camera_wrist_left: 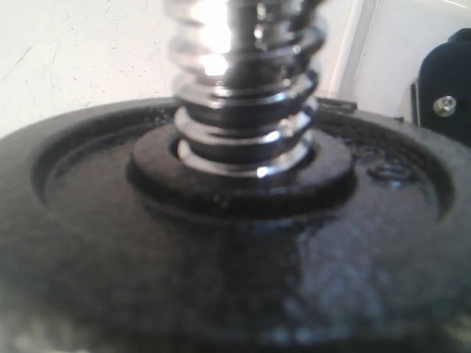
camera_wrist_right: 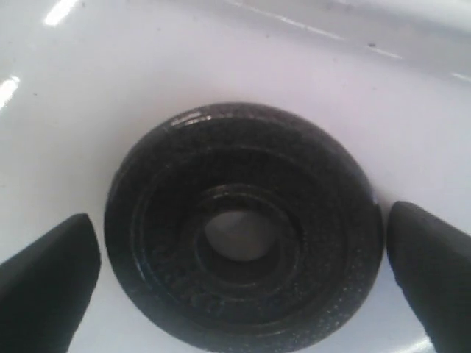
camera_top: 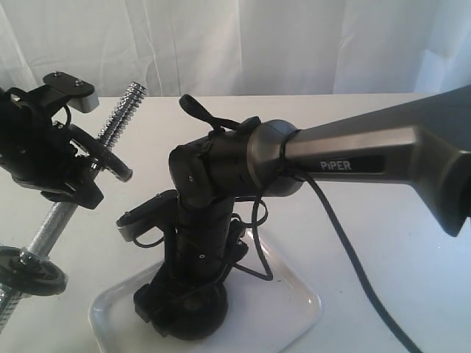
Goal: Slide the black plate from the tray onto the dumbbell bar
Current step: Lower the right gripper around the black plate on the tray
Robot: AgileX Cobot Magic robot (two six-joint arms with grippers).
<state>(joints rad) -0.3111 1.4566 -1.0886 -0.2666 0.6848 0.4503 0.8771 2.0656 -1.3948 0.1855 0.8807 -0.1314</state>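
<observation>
The black plate [camera_wrist_right: 243, 235] lies flat on the white tray [camera_wrist_right: 110, 81], its centre hole showing. My right gripper [camera_wrist_right: 237, 228] is open and straddles the plate, one dark fingertip [camera_wrist_right: 51, 283] on each side, at or near its rim. In the exterior view this gripper [camera_top: 182, 312] points down into the tray [camera_top: 294, 305] and hides part of the plate. At the left, the chrome dumbbell bar [camera_top: 118, 121] slants up off the table, and my left gripper [camera_top: 73, 173] is shut on its middle. The left wrist view shows a glossy black disc [camera_wrist_left: 235, 257] threaded on the bar [camera_wrist_left: 243, 88].
A second glossy disc [camera_top: 29, 271] sits low on the bar near the table's left edge. The right arm's grey link [camera_top: 368, 154] and its cable [camera_top: 346, 250] cross over the table. A white curtain [camera_top: 257, 44] hangs behind the table.
</observation>
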